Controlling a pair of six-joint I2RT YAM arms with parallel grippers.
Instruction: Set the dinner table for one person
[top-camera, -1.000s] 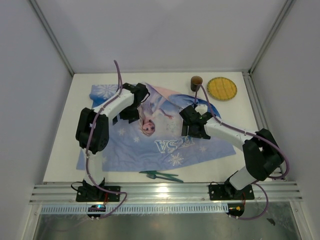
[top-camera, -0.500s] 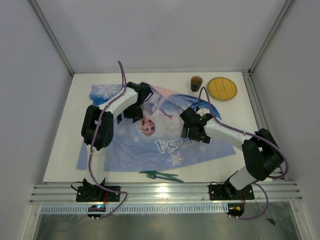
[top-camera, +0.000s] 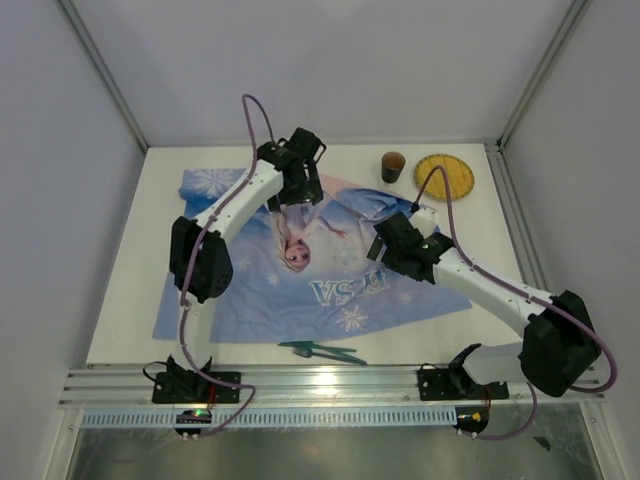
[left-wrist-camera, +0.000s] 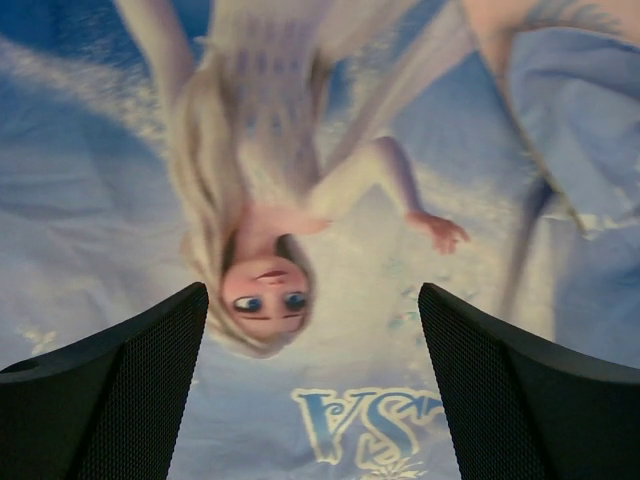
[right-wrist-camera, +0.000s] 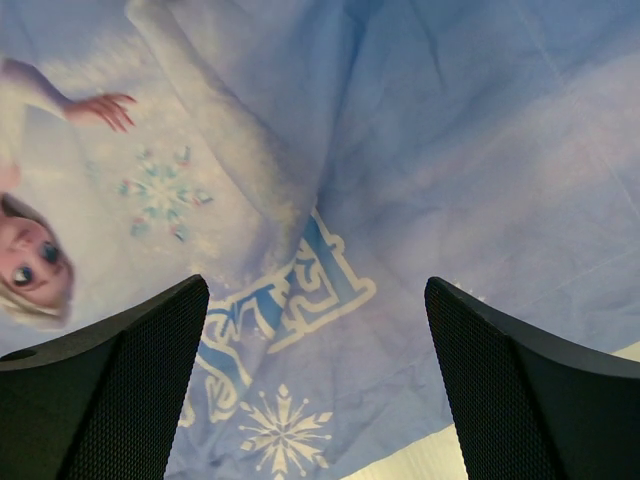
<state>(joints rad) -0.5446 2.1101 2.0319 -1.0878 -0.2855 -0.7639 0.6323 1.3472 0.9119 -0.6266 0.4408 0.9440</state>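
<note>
Jaws spread wide on both arms, gripping nothing: left jaws over the far part of the blue printed cloth (top-camera: 250, 290), right jaws over its right half, beside the lettering. Nothing between either pair in the wrist views, only fabric below.

Under everything, the dinner counter (top-camera: 125, 290): white, flat, rail-framed, with the cloth across its middle, skewed and creased, its far right part rumpled or folded over; cannot tell which. Brown cup (top-camera: 393, 166) and round yellow plate (top-camera: 444, 176) side by side at the far right, off the cloth. Green cutlery (top-camera: 322, 350) on bare counter just near of the cloth's near edge.

Probably the cloth-laying step, close to finished, with no place setting on it yet. To do it well: flatten the rumpled far right part first, pinching fabric only at an edge and drawing outward, low and slow, so as not to drag the whole cloth further askew. Keep the right forearm off the cup while reaching. Then take the plate by its rim and set it at the middle of the cloth, cup at its far right, cutlery beside.
</note>
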